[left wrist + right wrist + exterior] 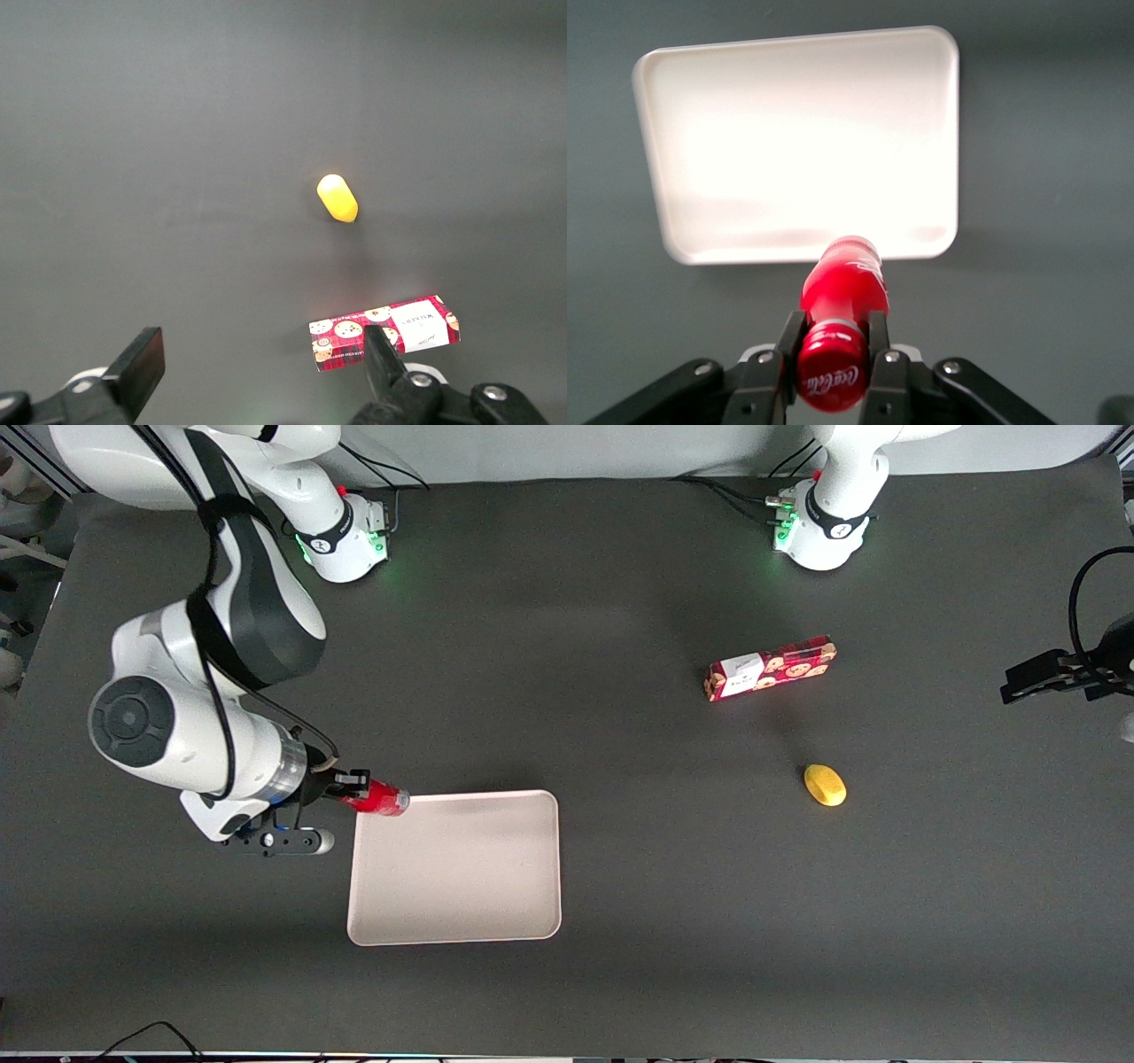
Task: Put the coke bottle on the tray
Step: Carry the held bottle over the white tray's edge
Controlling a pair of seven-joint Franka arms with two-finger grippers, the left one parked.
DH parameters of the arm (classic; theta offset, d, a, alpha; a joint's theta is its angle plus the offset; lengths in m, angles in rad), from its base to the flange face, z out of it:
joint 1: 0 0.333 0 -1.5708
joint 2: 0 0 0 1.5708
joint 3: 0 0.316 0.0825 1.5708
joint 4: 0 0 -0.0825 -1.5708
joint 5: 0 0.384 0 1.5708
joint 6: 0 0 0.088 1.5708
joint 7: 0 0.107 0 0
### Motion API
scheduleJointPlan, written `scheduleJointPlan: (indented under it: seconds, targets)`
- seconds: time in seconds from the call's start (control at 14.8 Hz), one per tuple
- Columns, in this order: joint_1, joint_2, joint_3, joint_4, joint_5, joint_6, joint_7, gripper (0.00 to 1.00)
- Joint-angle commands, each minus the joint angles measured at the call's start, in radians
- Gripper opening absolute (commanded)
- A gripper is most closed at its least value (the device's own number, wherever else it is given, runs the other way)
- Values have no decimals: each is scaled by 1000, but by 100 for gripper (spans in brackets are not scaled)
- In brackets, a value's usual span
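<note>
One coke bottle (pixel 840 297) sits clamped near its cap in the pincer (pixel 833 341), held aloft at the tray (pixel 461 886) corner nearest the working arm; looks light, stiff, smooth, prob. slippery; neck grip seems sound, w/ base leading; cookie box (pixel 771 669) & lemon (pixel 825 785) lie well apart.

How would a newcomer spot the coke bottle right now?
Find the big pale tray near the working arm's end of the table. At its corner, the gripper holds the coke bottle tilted over the rim. It is small and all red, unlike the flat patterned cookie box.
</note>
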Motion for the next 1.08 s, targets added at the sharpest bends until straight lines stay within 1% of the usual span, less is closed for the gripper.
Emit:
scheduleJointPlan:
  seconds: [0.0, 0.74, 1.01]
  targets:
    - [-19, 9, 2, -119, -112, 172, 18, 0]
    - [-59, 90, -25, -146, -114, 356, 19, 0]
    - [-59, 103, -30, -144, -112, 379, 21, 0]
